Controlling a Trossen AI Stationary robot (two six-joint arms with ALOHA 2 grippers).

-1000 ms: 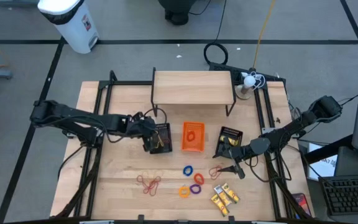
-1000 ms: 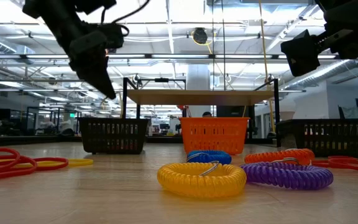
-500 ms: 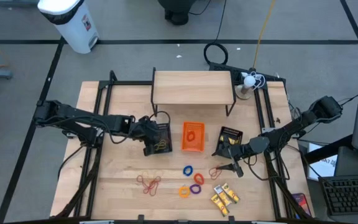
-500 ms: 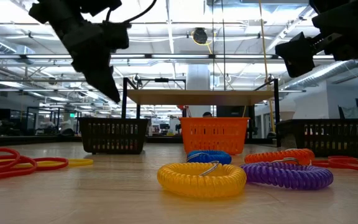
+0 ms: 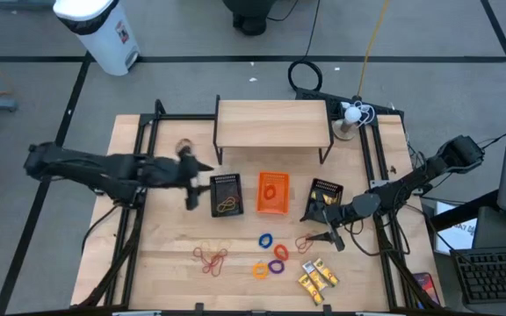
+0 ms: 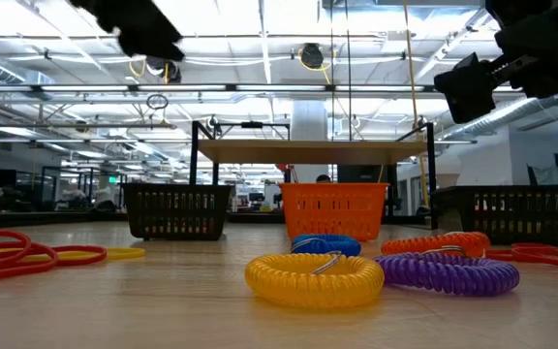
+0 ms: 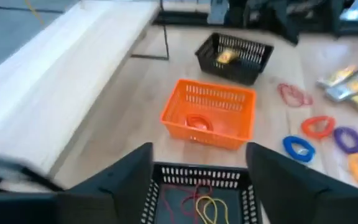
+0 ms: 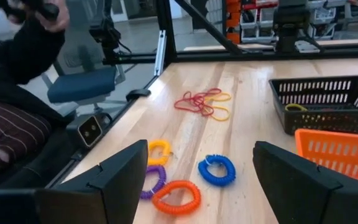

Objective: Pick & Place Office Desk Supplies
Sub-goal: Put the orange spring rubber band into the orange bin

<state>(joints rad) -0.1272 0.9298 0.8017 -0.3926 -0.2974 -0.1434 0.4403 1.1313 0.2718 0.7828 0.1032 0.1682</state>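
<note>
Your left tool [image 5: 190, 182] shows motion-blurred from above, so only its wrist view settles it: the fingers [image 7: 129, 177] stand spread and empty, just beside the left black mesh tray [image 5: 227, 195]. In the low view that arm is cut off at the upper edge. Inside this tray you can make out thin red and yellow rubber bands [image 7: 199, 204], partly hidden by the wire wall.

Your right tool [image 5: 337, 240] hovers released, nothing between its fingers [image 8: 114, 176], near a thin red rubber band [image 5: 306, 240] on the wooden table [image 5: 165, 263]. The right black mesh tray [image 5: 325, 195] holds something yellow, too small to name. The orange plastic tray [image 5: 272, 193] between the two holds an orange ring.

Loose on the table lie a tangle of red and tan rubber bands [image 5: 211, 256], then coiled rings close together: blue [image 5: 265, 239], orange-red [image 5: 280, 253], purple [image 5: 276, 266] and yellow-orange [image 5: 260, 269]. Small yellow oblong pieces [image 5: 316, 277] sit near the front edge. A person in dark clothing [image 8: 23, 50] is seated beyond the table.
</note>
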